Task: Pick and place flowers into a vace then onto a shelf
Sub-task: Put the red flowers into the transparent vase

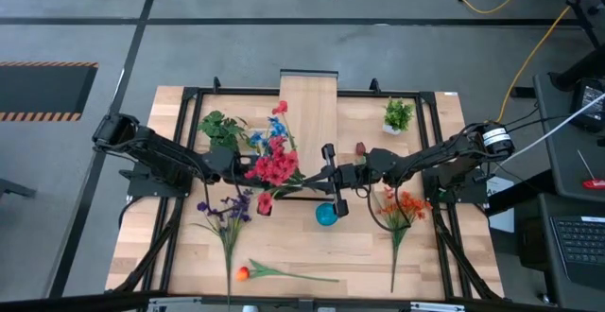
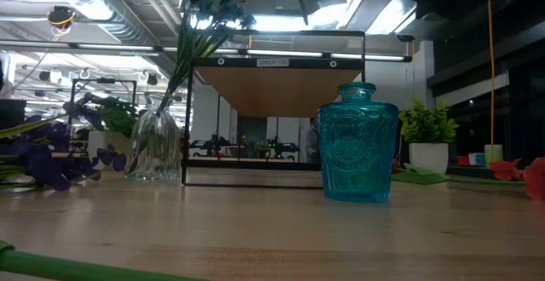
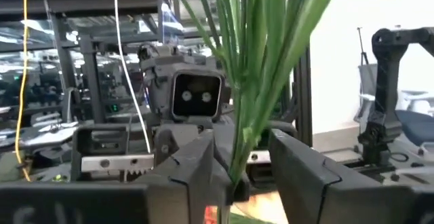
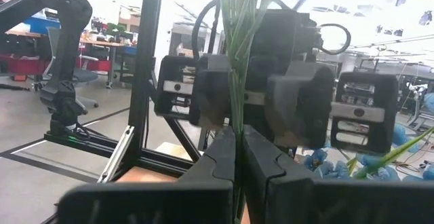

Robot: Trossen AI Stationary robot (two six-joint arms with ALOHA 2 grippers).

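A bunch of flowers with blue blooms [image 1: 274, 159] stands with its long green stems [image 2: 174, 77] in a clear glass vase [image 2: 155, 149] on the table, left of the shelf [image 2: 274, 89]. The shelf also shows in the high view [image 1: 308, 104]. My right gripper [image 4: 239, 157] is shut on the stems of a red bunch, held in the air. My left gripper [image 3: 252, 176] faces it, open, with one finger on either side of the same stems [image 3: 239, 136]. A teal glass vase [image 2: 358, 143] stands empty near the shelf's near end. My right gripper pinches several green stems [image 4: 236, 119] of the red bunch between its two fingers, partway up, below the blooms. The fingers come level from the table's right side and lie across the stems. The stems stand nearly upright, their lower ends free in the air. My left gripper has the stems close by one finger [image 3: 203, 170]; I cannot tell whether they touch.
Loose flowers lie on the table: purple [image 1: 227, 213] near left, orange [image 1: 400, 208] right, an orange-red tulip [image 1: 244, 272] at the near edge, a dark red tulip [image 1: 360, 148] by the shelf. Two small green plants [image 1: 222, 128] [image 1: 398, 115] stand at the far side.
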